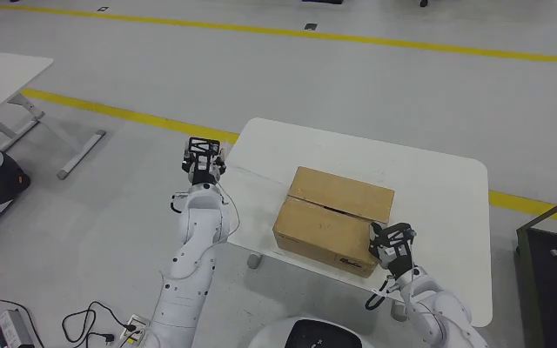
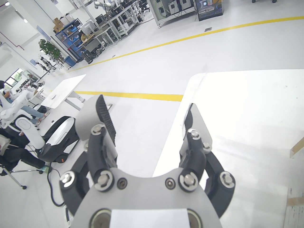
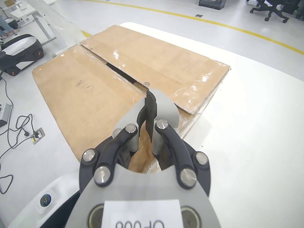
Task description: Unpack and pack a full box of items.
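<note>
- Brown cardboard box (image 1: 331, 213) (image 3: 95, 88) sits near the middle of the white, round-cornered surface (image 1: 435, 183), both top flaps folded down.
- Right claw (image 1: 392, 237) (image 3: 148, 103) is at the box's right end, its tips touching the top edge just where the seam between the flaps runs out.
- Its fingers (image 3: 152, 100) are pressed together; nothing can be seen between them.
- Left claw (image 1: 204, 150) (image 2: 146, 103) hangs over the surface's left edge, well apart from the box, with its fingers spread wide and nothing between them.
- In the top view, the box's long axis runs left to right across the surface, slightly skewed, so the right end lies a little nearer the robot than the left.
- Seam (image 3: 121, 73) follows that long axis, showing a narrow dark gap toward the right claw's end.
- Glossy clear tape (image 3: 190, 79) covers parts of the flaps and the edges.
- Faint handwritten mark (image 3: 84, 87) sits on the flap nearer the robot.
</note>
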